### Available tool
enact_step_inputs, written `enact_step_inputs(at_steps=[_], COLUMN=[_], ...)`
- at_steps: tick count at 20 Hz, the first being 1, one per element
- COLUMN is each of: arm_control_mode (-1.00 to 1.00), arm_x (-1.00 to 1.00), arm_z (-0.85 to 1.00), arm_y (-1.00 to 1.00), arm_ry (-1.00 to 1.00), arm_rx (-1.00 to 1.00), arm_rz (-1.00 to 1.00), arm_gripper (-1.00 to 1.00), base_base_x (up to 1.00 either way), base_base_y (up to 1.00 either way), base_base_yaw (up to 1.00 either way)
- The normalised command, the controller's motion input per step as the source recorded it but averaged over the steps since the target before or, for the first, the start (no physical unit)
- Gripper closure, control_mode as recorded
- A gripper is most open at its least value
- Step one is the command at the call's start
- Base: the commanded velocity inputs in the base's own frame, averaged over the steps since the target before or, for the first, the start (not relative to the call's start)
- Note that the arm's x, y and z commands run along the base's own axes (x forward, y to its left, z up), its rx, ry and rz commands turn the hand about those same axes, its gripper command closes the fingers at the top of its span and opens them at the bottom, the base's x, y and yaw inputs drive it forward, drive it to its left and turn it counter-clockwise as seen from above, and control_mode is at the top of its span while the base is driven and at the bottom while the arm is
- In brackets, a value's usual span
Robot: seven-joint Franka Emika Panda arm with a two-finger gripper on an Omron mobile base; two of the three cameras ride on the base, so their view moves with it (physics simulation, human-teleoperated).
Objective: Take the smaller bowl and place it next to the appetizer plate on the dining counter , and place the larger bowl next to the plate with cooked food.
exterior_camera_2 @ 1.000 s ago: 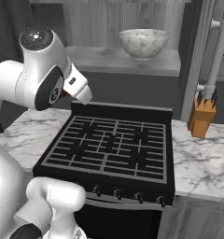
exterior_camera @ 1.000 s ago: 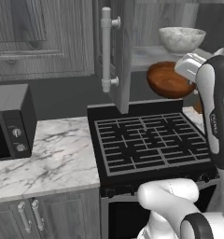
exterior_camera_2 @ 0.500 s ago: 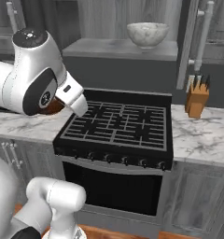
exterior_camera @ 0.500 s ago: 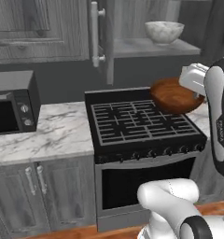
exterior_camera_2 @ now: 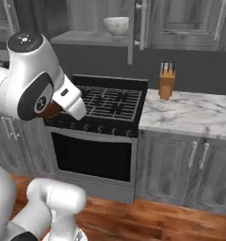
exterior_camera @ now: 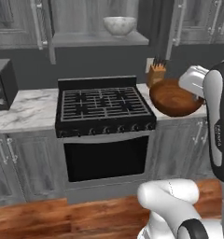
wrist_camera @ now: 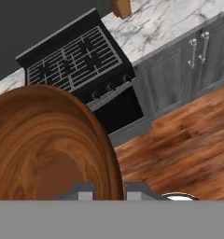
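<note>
Your two-finger gripper [wrist_camera: 109, 189] is pinching the rim of the smaller bowl [wrist_camera: 46, 144], the round, glossy reddish-brown wooden one, one dark fingertip [wrist_camera: 86, 190] inside the rim and the other outside. In the left base view you are carrying that bowl [exterior_camera: 174, 99] in the air, tilted, in front of the white grey-veined marble counter [exterior_camera: 20, 109] just right of the black gas stove [exterior_camera: 102, 105]. A wooden knife block [exterior_camera: 156, 72] is standing on the counter just behind it. Above the stove, the wide grey-white speckled larger bowl [exterior_camera: 119, 25] is sitting on the grey cabinet shelf [exterior_camera: 86, 39] beside an open cabinet door [exterior_camera_2: 137, 28]. Brown wooden floorboards [wrist_camera: 179, 149] are showing below the grey cabinets.
</note>
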Motion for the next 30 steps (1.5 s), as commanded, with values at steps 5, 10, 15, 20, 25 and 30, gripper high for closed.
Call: enact_step_inputs(at_steps=[5,10,15,20,25,30], arm_control_mode=[1.00,1.00,1.00,1.00,1.00,1.00], arm_x=[0.00,0.00,0.00,0.00,0.00,0.00], arm_z=[0.00,0.00,0.00,0.00,0.00,0.00], arm_y=[0.00,0.00,0.00,0.00,0.00,0.00], arm_ry=[0.00,0.00,0.00,0.00,0.00,0.00], arm_rx=[0.00,0.00,0.00,0.00,0.00,0.00], arm_rz=[0.00,0.00,0.00,0.00,0.00,0.00], arm_gripper=[1.00,1.00,1.00,1.00,1.00,1.00], base_base_x=[-0.22,-0.13,-0.13,-0.27,-0.37,-0.56], base_base_y=[-0.48,0.00,0.00,0.03,0.01,0.00], base_base_yaw=[0.64,0.90,0.93,0.84,0.77,0.67])
